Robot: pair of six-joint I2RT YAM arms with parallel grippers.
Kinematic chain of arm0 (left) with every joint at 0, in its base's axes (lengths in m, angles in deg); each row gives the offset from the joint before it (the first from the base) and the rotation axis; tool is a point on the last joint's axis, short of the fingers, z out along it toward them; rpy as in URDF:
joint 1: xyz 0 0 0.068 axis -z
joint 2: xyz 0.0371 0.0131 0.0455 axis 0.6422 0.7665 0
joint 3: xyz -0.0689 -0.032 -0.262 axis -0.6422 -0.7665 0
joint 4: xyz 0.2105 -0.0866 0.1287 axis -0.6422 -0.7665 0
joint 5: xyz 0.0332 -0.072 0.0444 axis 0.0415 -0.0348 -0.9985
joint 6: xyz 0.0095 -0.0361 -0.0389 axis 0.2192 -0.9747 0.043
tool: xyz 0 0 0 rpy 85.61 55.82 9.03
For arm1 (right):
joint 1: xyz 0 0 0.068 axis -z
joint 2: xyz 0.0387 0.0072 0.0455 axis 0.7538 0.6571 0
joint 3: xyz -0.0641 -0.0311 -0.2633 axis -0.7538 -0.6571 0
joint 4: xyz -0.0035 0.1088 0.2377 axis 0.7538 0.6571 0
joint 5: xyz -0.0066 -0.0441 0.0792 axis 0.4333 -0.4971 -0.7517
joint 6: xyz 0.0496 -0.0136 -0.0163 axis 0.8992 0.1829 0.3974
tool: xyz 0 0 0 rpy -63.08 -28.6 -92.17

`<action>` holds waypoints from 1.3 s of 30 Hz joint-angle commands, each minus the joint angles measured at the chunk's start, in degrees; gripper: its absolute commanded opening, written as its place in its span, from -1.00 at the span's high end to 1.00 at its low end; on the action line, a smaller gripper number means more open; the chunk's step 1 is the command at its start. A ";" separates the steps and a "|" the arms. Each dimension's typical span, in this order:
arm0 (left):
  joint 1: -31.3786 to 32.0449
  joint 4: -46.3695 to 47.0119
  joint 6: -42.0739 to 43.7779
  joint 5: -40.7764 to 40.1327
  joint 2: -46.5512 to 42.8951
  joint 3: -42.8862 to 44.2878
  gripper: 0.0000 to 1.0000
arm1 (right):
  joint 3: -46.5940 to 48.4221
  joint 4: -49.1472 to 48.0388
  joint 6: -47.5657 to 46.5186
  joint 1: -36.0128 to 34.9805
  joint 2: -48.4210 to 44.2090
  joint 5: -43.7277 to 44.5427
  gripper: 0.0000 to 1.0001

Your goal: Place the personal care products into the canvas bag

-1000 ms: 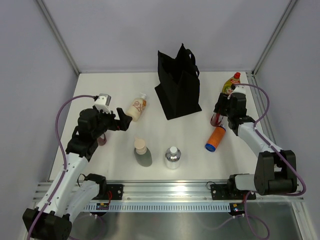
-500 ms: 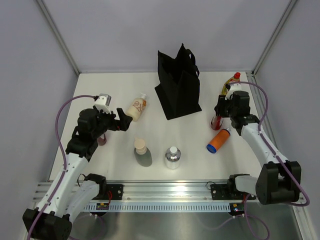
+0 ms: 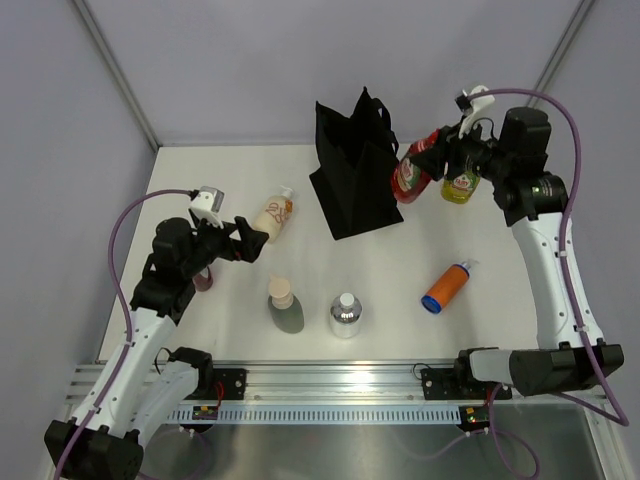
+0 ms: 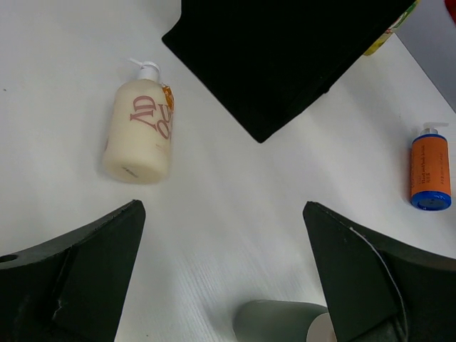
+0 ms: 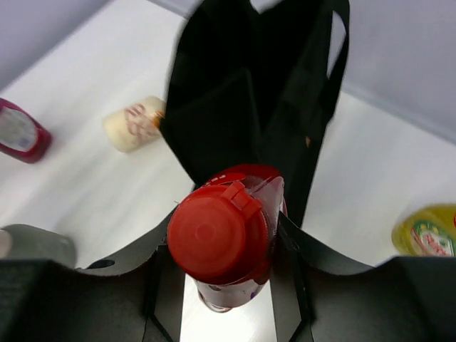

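Observation:
My right gripper (image 3: 437,155) is shut on a red bottle (image 3: 411,170) and holds it in the air, just right of the black canvas bag (image 3: 355,170). In the right wrist view the red cap (image 5: 219,231) sits between my fingers, with the bag (image 5: 249,107) behind. My left gripper (image 3: 246,240) is open and empty over the table, near the cream pump bottle (image 3: 273,215). The cream pump bottle (image 4: 139,132) lies on its side. The grey-green bottle (image 3: 285,305) and the clear bottle (image 3: 346,313) stand in front. The orange bottle (image 3: 444,287) lies at the right. The yellow-green bottle (image 3: 460,183) is partly behind my right gripper.
A second red bottle (image 3: 203,280) sits under my left arm, also in the right wrist view (image 5: 21,132). Grey walls close in the table on three sides. The metal rail (image 3: 340,385) runs along the near edge.
My right gripper has lifted the red bottle off the table at the right and carried it up and left, next to the bag. The orange bottle shifted slightly. The left arm hardly moved.

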 commanded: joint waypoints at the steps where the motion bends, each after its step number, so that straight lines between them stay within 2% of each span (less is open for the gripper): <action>1: 0.32 4.73 0.74 3.46 -0.68 -0.36 -0.98 | 15.72 -3.85 5.68 -1.66 2.78 -9.78 1.00; 5: 0.41 5.44 -0.14 4.00 0.02 -0.54 -0.98 | 29.37 -4.46 7.72 -4.73 13.83 -8.66 1.00; 9: 0.41 3.77 -2.16 3.38 -0.24 0.51 -0.98 | 41.31 -10.07 9.99 -6.14 24.48 -5.40 1.00; 13: 0.41 0.79 -4.89 3.38 -1.99 1.83 -0.98 | 50.21 -11.58 12.47 -6.58 37.91 -2.59 1.00; 15: 0.41 -0.45 -4.98 3.12 -3.30 2.18 -0.98 | 52.68 -11.32 11.24 -6.59 40.66 -0.83 1.00; 18: 0.41 -2.12 -4.28 2.85 -4.63 1.75 -0.98 | 50.60 -11.14 8.43 -6.67 42.43 1.37 1.00; 21: 0.41 -2.30 -3.75 3.12 -4.90 1.30 -0.98 | 44.98 -11.06 3.43 -6.59 40.07 2.69 1.00; 26: 0.41 -1.16 -4.01 5.22 -3.14 1.13 -0.98 | 42.50 -5.70 -9.67 -8.25 38.74 6.98 1.00; 30: 0.41 -0.98 -3.22 5.84 -1.74 1.39 -0.97 | 41.26 -5.78 -11.96 -8.69 37.25 6.57 1.00; 33: 0.41 -1.07 -2.87 6.45 -1.21 1.48 -0.98 | 45.37 -1.33 -15.99 -10.79 39.52 6.56 1.00; 39: 0.41 -3.61 -2.96 6.46 -1.55 2.62 -0.98 | 52.66 1.24 -17.51 -12.47 50.76 14.63 1.00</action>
